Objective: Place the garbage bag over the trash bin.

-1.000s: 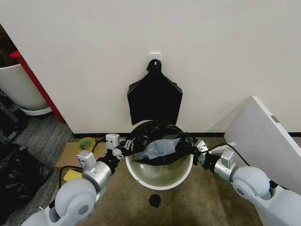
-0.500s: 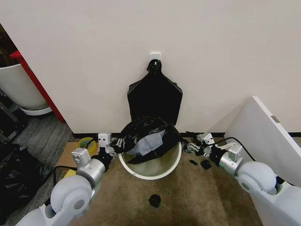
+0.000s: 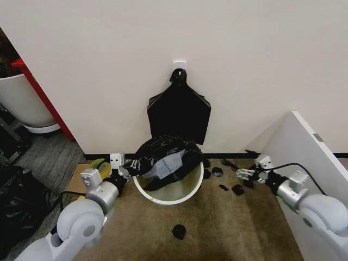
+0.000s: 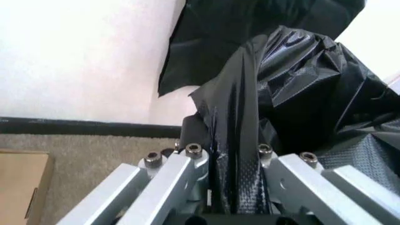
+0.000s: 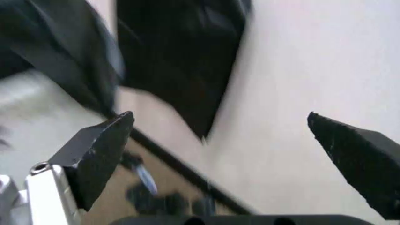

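While the garbage bag (image 3: 167, 159) sits bunched on the trash bin (image 3: 168, 197)'s far rim:
Done: partly draped.
Left hand (image 3: 124, 169): pinching bag edge beside the rim.
Right hand (image 3: 246, 174): spread, empty, well apart.
Left: near rim uncovered.

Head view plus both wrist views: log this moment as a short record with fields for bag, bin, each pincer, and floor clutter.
bag: black bag bunched over the far half of the bin's mouth, near half uncovered
bin: white bin upright on the carpet by the wall
left pincer: left pincer at the bin's left rim, shut on a fold of the bag
right pincer: right pincer open, off to the bin's right, apart from bag and bin, holding nothing
floor clutter: black scraps on the carpet near the bin
wall: bag bundle hanging behind the bin
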`<state>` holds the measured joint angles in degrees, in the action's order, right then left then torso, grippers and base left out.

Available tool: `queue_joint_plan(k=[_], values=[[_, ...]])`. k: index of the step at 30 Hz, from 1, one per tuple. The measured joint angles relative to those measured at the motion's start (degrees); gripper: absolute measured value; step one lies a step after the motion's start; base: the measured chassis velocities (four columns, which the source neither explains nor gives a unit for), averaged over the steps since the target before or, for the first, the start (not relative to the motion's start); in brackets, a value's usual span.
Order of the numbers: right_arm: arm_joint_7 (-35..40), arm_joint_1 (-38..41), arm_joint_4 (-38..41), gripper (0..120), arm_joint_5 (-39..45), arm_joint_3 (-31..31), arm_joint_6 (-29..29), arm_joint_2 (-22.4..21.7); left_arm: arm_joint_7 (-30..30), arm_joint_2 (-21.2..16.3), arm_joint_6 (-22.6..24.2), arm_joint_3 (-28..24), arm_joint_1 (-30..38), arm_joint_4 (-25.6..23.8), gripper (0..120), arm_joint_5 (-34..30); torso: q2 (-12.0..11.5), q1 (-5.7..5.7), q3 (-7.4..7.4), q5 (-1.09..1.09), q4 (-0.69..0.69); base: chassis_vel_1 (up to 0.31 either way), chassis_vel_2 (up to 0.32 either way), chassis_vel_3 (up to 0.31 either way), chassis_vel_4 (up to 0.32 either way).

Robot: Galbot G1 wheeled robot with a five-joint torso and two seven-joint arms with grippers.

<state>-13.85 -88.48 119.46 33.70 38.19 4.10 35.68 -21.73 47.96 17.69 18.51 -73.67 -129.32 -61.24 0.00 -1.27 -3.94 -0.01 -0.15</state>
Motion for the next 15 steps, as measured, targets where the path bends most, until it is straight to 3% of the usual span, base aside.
queue_joint_plan(k=[4,5,10,11,15], values=[[-9.0,-1.1,2.4,100,-4.3,1.8,7.4,-0.6,0.0,-0.4,1.3,0.8,-0.1,0.0,5,-0.9,0.0,0.0,0.0,0.01,0.01,0.0,0.0,0.0,0.0],[-12.1,-0.4,2.8,100,-9.0,1.5,9.4,-0.7,0.0,-0.6,1.7,0.9,-0.1,-0.2,5,-1.1,0.0,0.0,0.0,0.01,0.02,0.0,0.0,0.0,0.0],[-15.2,3.5,3.4,100,-19.5,-2.5,11.5,-1.1,0.2,-1.0,2.5,1.0,-0.1,-1.2,5,-1.8,0.0,0.0,0.0,0.03,0.01,0.0,0.0,0.0,0.0],[-15.3,5.8,4.3,100,-21.5,-5.7,11.4,-1.7,0.3,-1.1,3.0,0.9,-0.1,-2.0,5,-1.9,0.0,0.0,0.0,0.04,0.02,0.0,0.0,0.0,0.0],[-15.1,7.7,6.4,100,-22.4,-9.7,10.5,-2.2,0.4,-1.4,3.5,0.3,0.0,-2.5,5,-2.0,0.0,0.0,0.0,0.01,0.02,0.0,0.0,0.0,0.0]])
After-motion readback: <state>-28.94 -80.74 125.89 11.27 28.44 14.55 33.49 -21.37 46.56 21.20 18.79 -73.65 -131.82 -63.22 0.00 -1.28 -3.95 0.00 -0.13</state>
